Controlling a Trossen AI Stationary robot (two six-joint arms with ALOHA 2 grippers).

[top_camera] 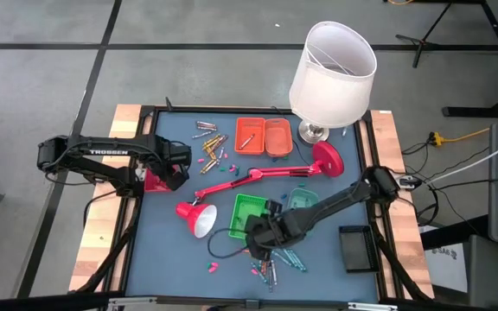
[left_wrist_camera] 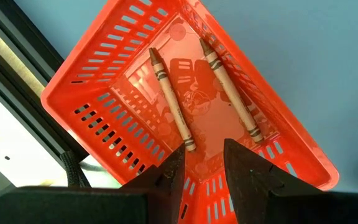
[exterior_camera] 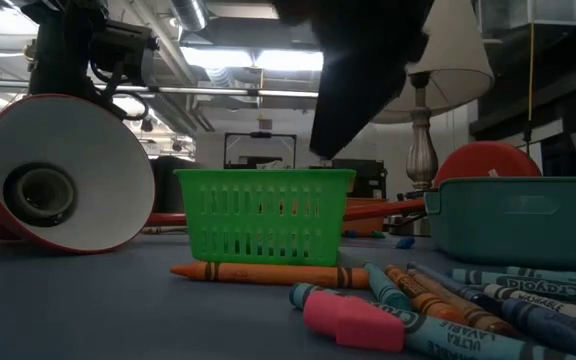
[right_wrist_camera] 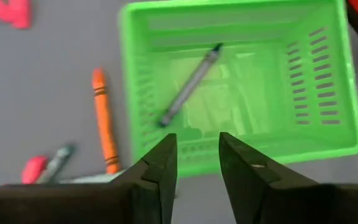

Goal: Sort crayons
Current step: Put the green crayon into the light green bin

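Right wrist view says it best: one grey-green crayon [right_wrist_camera: 190, 85] lies loose on the floor of the green basket [right_wrist_camera: 241, 149], and the right gripper [right_wrist_camera: 197, 163] hangs just over the basket's near wall with its fingers spread and nothing between them. An orange crayon [right_wrist_camera: 105, 120] sits on the counter [right_wrist_camera: 55, 81] right beside the basket, not sorted yet.

Over on the left, the left gripper [left_wrist_camera: 204, 168] hovers above a red basket [left_wrist_camera: 98, 112] with two brown crayons [left_wrist_camera: 173, 99] lying side by side in it. Its fingers stand a little apart and pinch nothing.

So I'd say sorting is only partway. From the high view there's a bunch of crayons in mixed colours [top_camera: 212, 142] at the far side next to the two orange trays [top_camera: 264, 136], and another loose pile [top_camera: 271, 263] at the near edge of the counter, blues and teals mostly. Low view shows those near ones up close [exterior_camera: 438, 295], paper-wrapped, pointed tips, heaped over each other, plus a pink eraser-looking block [exterior_camera: 353, 320].

Other stuff in the way: a red desk lamp [top_camera: 249, 181] lying across the middle, a white-shaded table lamp [top_camera: 331, 73] at the far right, a teal bin [exterior_camera: 513, 215] and a black tray [top_camera: 354, 246] on the right.
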